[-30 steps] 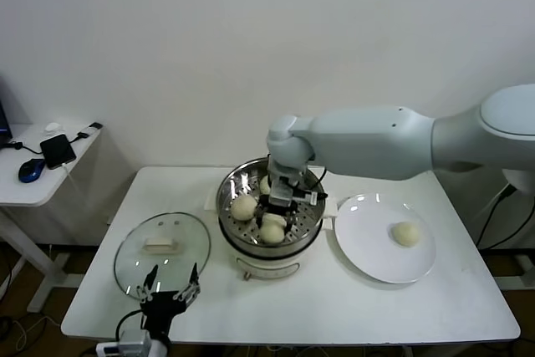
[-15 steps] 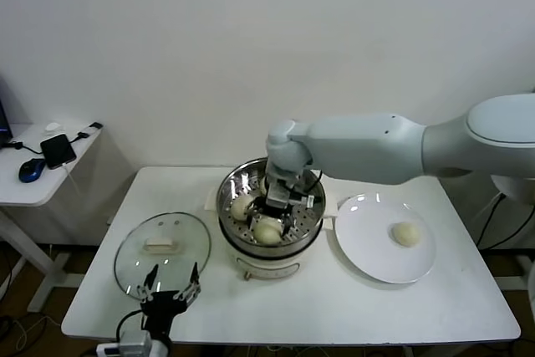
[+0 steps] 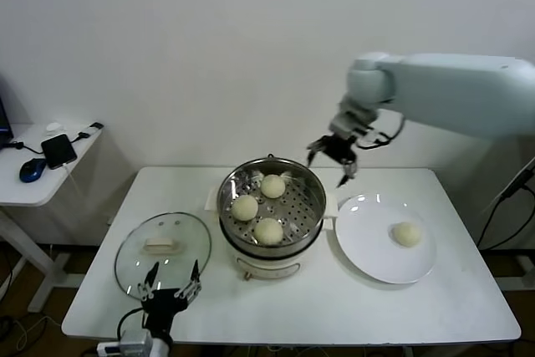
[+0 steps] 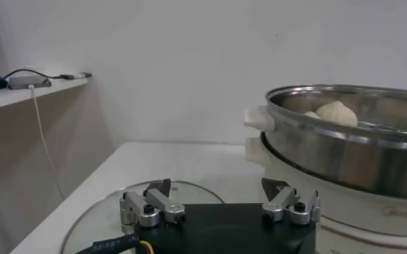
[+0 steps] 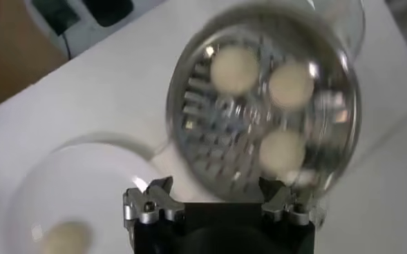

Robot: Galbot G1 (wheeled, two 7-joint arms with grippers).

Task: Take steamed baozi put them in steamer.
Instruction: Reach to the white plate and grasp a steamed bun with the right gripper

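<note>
Now three steamed baozi point(image 3: 268, 230) in steamer point(image 3: 311, 223)

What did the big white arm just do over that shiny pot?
The right gripper let go of a third baozi in the steamer, then rose clear toward the plate, fingers open. The plate's last bun, the glass lid and the left gripper stayed put.

The steamer point(image 3: 271, 216) is set at the table's point(image 3: 334, 307) centre. Three steamed baozi point(image 3: 268, 231) are held on its tray: one near, one left, one far. A plate point(image 3: 368, 248) is placed just right of the steamer, with a fourth bun point(image 3: 406, 234) on it. A glass lid point(image 3: 162, 244) is laid left of the steamer. A side table point(image 3: 25, 186) is found far left.
</note>
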